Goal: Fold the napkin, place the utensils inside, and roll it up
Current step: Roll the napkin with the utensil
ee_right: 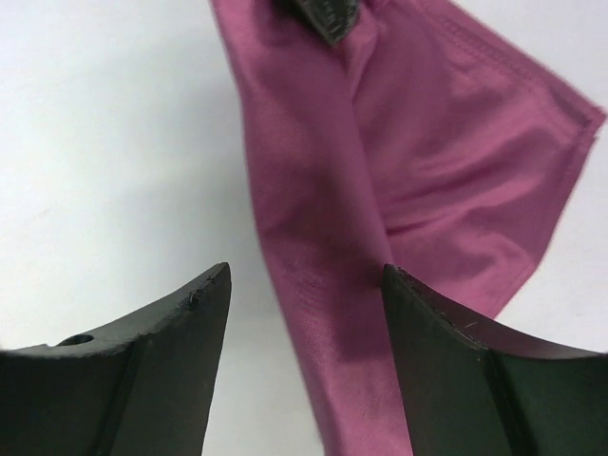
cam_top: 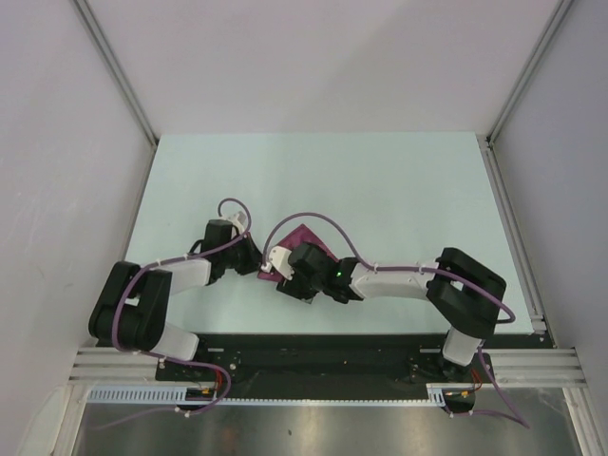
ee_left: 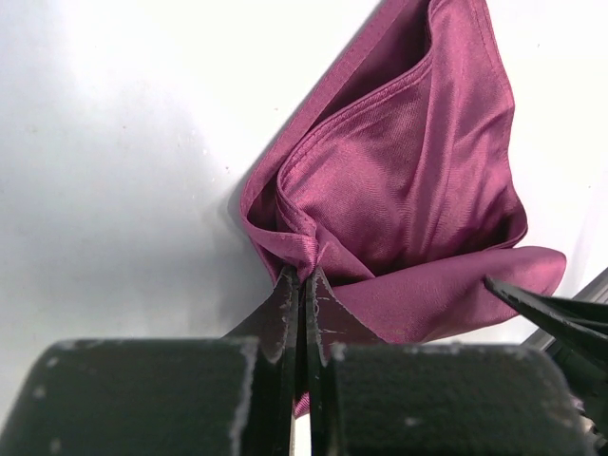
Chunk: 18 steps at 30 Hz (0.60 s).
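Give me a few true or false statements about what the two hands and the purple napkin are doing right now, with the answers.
1. The left hand is shut on a bunched edge of the napkin. True.
2. The right hand is clamped shut on the napkin. False: it stands open, straddling a strip of the cloth.
3. The napkin lies spread flat on the table. False: it is folded and bunched up.
4. No utensil shows in any view. True.
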### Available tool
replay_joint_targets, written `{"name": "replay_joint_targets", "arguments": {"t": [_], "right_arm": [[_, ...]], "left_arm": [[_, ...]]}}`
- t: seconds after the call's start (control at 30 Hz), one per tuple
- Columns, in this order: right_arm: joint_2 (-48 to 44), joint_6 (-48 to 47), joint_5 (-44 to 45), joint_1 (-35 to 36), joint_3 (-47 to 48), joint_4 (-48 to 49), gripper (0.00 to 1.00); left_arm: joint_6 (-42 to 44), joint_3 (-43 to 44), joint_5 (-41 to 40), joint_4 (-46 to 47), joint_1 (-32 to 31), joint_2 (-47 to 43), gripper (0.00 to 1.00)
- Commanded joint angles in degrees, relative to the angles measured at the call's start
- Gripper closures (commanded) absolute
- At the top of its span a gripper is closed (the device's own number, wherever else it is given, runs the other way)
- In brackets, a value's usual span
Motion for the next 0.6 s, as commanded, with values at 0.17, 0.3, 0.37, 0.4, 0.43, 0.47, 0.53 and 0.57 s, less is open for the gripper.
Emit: {"name": "replay_joint_targets", "arguments": {"t": [0.17,0.3,0.37,0.4,0.43,0.47,0.53,0.57], "right_arm": [[4.9,-5.7,8.1,2.3,1.6,7.2,0.32],[6.6,-5.5,6.3,1.8,2.0,6.6,0.34],[7.1,-5.2,6.1,1.4,2.1,6.4,0.35],[7.4,-4.9,5.3,0.7,2.3,6.2,0.35],[7.7,-4.6,4.7,0.2,2.6,6.1,0.36],[8.1,-4.3,4.1,-0.3,2.9,5.5,0.40],[8.8,-2.9,0.6,-2.3,4.5,3.5,0.48],[9.3,-2.5,-0.9,-3.0,5.1,1.6,0.56]], "left_arm": [[1.2,1.6,-1.0,-0.9,0.9,2.0,1.00],[1.3,1.8,-0.6,-0.9,1.0,1.7,1.00],[1.3,1.9,-0.5,-0.7,1.0,1.5,1.00],[1.3,1.9,-0.4,-0.6,1.0,1.5,1.00],[1.3,1.8,-0.1,-0.6,1.0,1.3,1.00],[1.3,1.9,0.0,-0.5,1.0,1.3,1.00],[1.3,1.8,0.2,-0.2,1.1,0.8,0.95],[1.2,1.6,0.4,0.1,1.1,0.5,0.90]]}}
